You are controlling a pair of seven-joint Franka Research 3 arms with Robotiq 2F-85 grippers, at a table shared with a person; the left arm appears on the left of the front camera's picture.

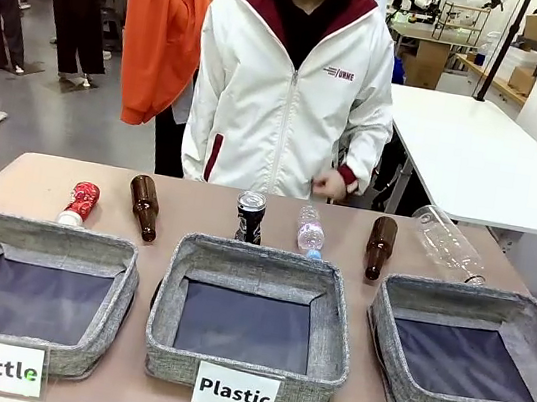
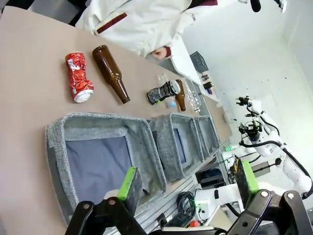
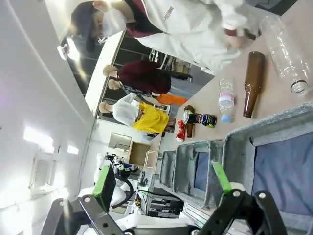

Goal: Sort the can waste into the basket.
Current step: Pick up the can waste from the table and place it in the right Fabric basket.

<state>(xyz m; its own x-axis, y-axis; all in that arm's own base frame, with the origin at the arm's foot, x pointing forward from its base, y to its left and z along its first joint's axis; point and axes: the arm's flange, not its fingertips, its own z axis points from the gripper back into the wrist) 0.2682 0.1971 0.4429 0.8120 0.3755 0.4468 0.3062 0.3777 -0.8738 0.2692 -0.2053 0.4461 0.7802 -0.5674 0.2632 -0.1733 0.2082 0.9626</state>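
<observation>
Red can (image 1: 78,203) lying far left on counter (image 1: 198,201), black can (image 1: 250,217) upright mid-row, neither yet in Can basket (image 1: 456,298) at right; my left hand (image 2: 187,178) and right hand (image 3: 163,178) wide, empty, held back ready to pick

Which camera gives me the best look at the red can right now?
The left wrist view: the red can lies close and unobstructed, its crumpled body plain. The front view shows it smaller, at far picture left; the right wrist view shows it tiny and distant.
</observation>
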